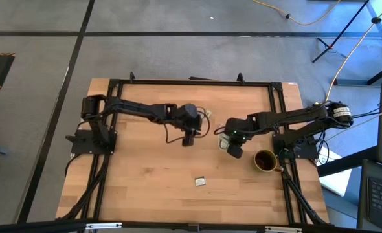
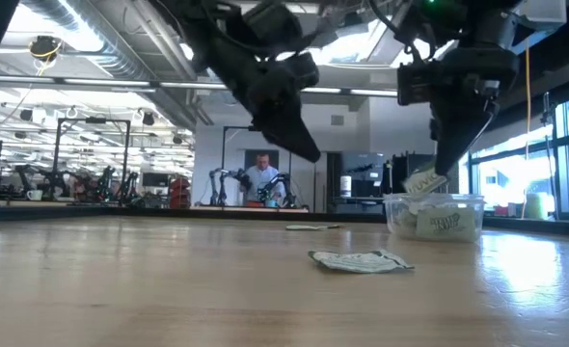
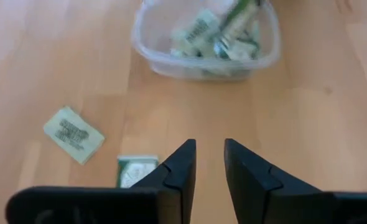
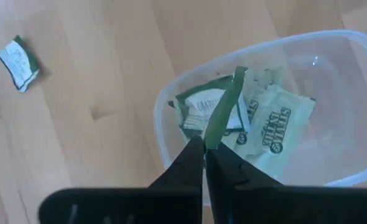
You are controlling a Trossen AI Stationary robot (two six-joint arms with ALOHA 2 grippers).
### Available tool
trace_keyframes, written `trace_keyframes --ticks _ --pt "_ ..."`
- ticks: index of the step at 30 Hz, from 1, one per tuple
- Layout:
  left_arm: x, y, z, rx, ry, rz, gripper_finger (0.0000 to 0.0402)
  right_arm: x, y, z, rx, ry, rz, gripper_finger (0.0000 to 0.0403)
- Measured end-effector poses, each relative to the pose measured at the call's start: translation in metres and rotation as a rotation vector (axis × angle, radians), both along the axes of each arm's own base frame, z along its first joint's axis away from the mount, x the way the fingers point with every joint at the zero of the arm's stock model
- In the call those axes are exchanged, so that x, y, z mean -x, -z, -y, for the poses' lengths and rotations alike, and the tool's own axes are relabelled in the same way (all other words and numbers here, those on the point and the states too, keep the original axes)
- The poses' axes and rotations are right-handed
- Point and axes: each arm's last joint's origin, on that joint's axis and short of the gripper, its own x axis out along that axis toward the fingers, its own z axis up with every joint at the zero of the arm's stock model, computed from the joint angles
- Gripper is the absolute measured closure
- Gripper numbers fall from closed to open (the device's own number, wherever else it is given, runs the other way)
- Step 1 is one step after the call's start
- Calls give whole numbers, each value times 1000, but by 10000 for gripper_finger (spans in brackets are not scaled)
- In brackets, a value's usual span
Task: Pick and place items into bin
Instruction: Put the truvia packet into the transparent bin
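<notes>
The clear bin stands on the table right of centre and holds several pale green and white packets. My right gripper hovers over the bin's rim, shut on one packet. In the low view that packet hangs just above the bin. My left gripper is raised left of the bin, open a little and empty, with two loose packets flat on the table near it. Another packet lies flat nearer the table's near edge. My right gripper pinches one packet by its near end between the two fingertips, coming from above and pointing down. The packet shows edge-on, sticks out past the fingertips and is lifted clear above the bin's opening, tilted.
A dark brown mug stands right of the bin, close to the right arm. The black frame rail runs around the table's edges. Bare wood lies at the table's near left.
</notes>
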Motion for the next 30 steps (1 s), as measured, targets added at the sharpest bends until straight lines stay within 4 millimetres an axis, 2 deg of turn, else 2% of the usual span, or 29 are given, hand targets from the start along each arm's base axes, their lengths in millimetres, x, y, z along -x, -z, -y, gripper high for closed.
trace_keyframes --ticks 8,19,26,30 --pt "-2 24 -23 71 -11 -43 332 -1 0 1 35 14 9 393" --pt "-7 51 -31 69 -39 -93 333 -1 0 1 35 15 12 341" --pt "-6 59 -36 -84 -125 -156 338 -1 0 1 34 16 14 311" --pt "-5 67 -37 -88 -126 -193 347 -1 0 1 33 17 15 308"
